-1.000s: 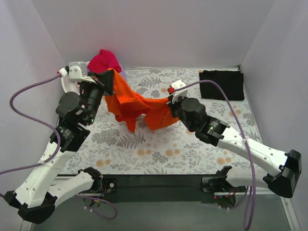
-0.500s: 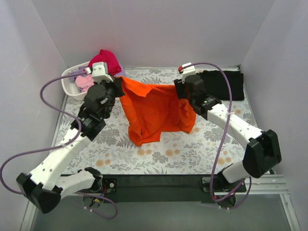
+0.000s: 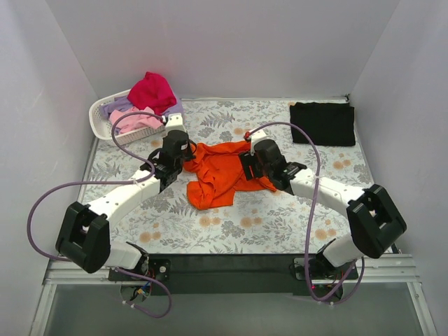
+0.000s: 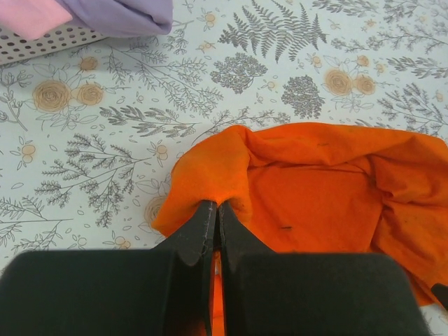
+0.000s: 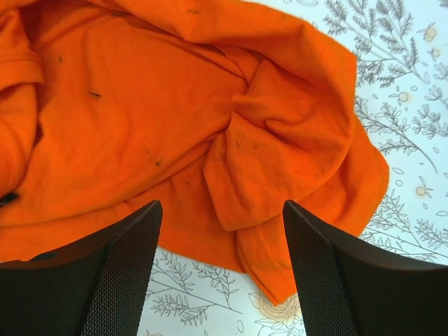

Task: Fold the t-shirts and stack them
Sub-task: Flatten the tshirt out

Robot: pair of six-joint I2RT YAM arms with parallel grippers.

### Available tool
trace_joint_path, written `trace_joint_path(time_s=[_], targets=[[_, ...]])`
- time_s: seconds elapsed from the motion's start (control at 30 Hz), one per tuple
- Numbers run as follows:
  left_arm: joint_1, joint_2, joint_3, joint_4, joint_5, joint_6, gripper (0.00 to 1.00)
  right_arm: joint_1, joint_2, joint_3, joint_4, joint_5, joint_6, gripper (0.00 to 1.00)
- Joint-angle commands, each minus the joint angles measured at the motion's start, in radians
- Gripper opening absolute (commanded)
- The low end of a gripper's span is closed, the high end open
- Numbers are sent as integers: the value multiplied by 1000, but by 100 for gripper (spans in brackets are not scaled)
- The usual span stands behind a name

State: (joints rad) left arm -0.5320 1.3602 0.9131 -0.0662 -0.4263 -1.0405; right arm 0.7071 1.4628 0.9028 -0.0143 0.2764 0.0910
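five t-shirts: one orange t-shirt [image 3: 220, 175] at centre, one black t-shirt [image 3: 323, 123] upper right, one magenta t-shirt [image 3: 152, 89], one pink t-shirt [image 3: 134, 120] and one lavender t-shirt [image 3: 116, 107] upper left. one basket [image 3: 137, 135]. two arms: left arm [image 3: 115, 199], right arm [image 3: 332, 190].

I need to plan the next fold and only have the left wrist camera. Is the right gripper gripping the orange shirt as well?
Observer: No. The right gripper is open, with its jaws apart just above the orange shirt and nothing clamped.
Operator: How does the whole shirt lie?
Observer: It is crumpled in a heap on the table cloth between the two arms, not spread flat.
Operator: Is any shirt already set aside?
Observer: Yes. A black shirt lies as a flat rectangle at the table's far right corner.
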Motion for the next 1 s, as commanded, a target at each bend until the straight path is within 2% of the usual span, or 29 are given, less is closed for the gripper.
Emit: trace_joint_path(time_s=[0.0, 0.4, 0.53, 0.57, 0.77, 0.83, 0.97], targets=[[20, 10, -10, 45, 9, -18, 0, -5, 70, 15, 57, 36, 26, 63], [78, 13, -45, 60, 49, -16, 0, -21, 197, 36, 30, 92, 65, 49], [87, 17, -48, 60, 57, -16, 0, -21, 221, 45, 30, 106, 59, 30], [87, 17, -48, 60, 57, -16, 0, -23, 235, 48, 28, 113, 58, 20], [107, -1, -56, 57, 60, -15, 0, -31, 243, 54, 16, 145, 52, 1], [119, -13, -57, 46, 55, -15, 0, -34, 223, 61, -22, 184, 47, 1], [150, -81, -69, 25, 26, -12, 0, -55, 83, 53, -68, 260, 27, 1]])
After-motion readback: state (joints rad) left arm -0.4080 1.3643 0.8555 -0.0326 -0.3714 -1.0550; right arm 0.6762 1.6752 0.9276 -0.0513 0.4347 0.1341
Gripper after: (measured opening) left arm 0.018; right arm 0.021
